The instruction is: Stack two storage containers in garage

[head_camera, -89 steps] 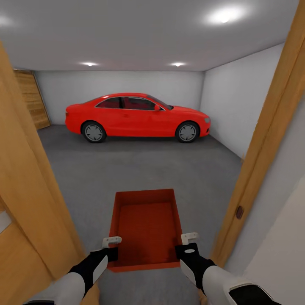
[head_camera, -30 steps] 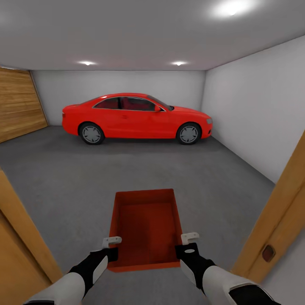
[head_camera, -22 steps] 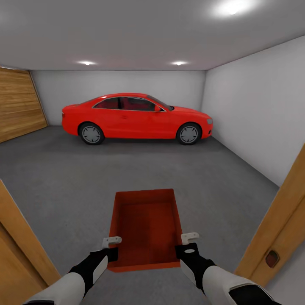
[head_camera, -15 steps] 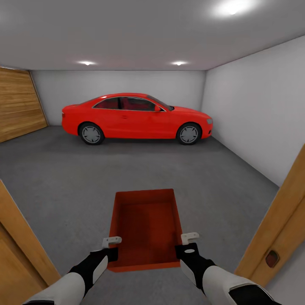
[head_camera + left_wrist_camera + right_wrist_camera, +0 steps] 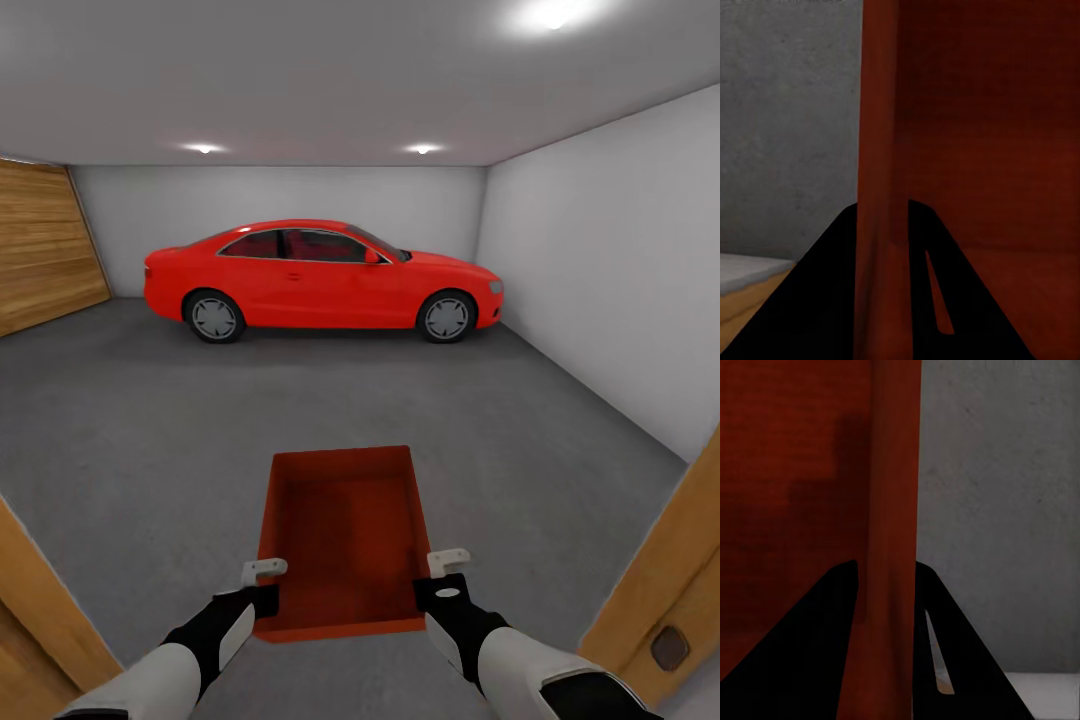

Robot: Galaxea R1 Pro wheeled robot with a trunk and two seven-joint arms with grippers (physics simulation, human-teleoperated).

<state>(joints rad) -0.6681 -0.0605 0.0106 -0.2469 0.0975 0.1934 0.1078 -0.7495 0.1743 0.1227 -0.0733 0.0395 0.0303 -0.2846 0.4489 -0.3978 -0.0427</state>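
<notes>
Item: one container, carried level between us over the garage floor, left end effector and right end effector each clamped on a side wall; step, delivery; next, we judge, lowering it flat short of the car.

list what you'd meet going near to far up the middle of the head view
left hand and right hand, level with each other → storage container held between them → bare grey floor → red car → pale back wall
</notes>
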